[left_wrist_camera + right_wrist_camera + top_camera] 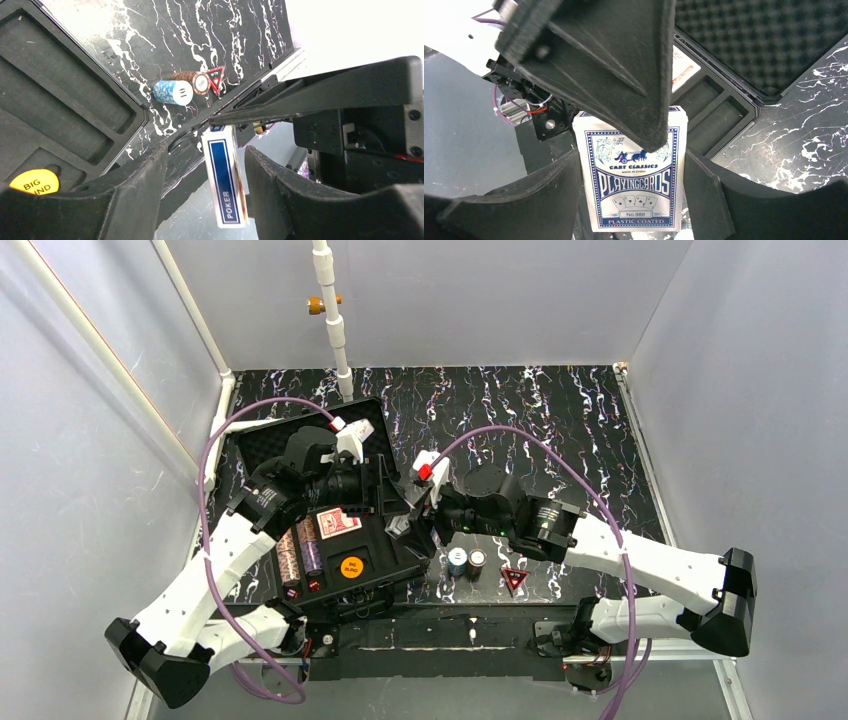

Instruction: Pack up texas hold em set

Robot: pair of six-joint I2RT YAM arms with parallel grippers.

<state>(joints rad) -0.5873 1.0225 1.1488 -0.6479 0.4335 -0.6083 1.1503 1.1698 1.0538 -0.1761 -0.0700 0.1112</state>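
We judge this a hand-over above the black hard plastic case (252,452). The right gripper (631,160) clamps the blue plastic-coated card deck (630,200) by its long side edges. The left gripper (205,150) stands part open astride the deck's broad faces (one pad just beside it, a gap at the other). We would seat both pads flat on the slick, sharp-cornered box before the right lets go, then lower it square into a rectangular tray slot (719,120), matte and snug.
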